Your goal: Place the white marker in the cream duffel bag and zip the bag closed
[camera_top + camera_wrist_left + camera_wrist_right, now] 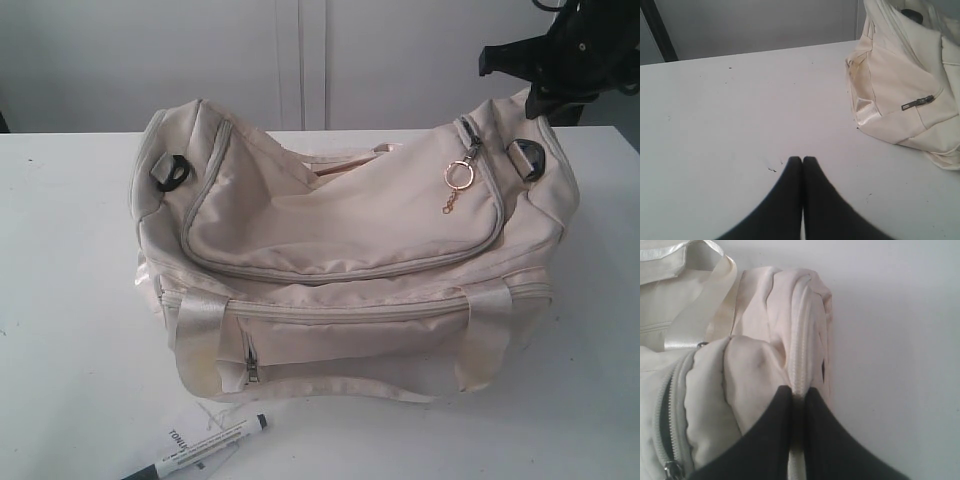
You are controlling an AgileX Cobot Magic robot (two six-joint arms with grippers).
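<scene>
The cream duffel bag sits in the middle of the white table, its curved top flap sagging, with a gap along the flap's far edge. The white marker lies on the table in front of the bag, black cap to the left. At the bag's right end my right gripper pinches a raised fold of fabric. In the right wrist view that gripper is shut on a zip seam of the bag. My left gripper is shut and empty over bare table, to one side of the bag.
A white paper tag lies under the marker near the table's front edge. A gold keychain hangs from the zip pull on the flap's right side. Black strap rings sit at both ends. A grey wall stands behind the table.
</scene>
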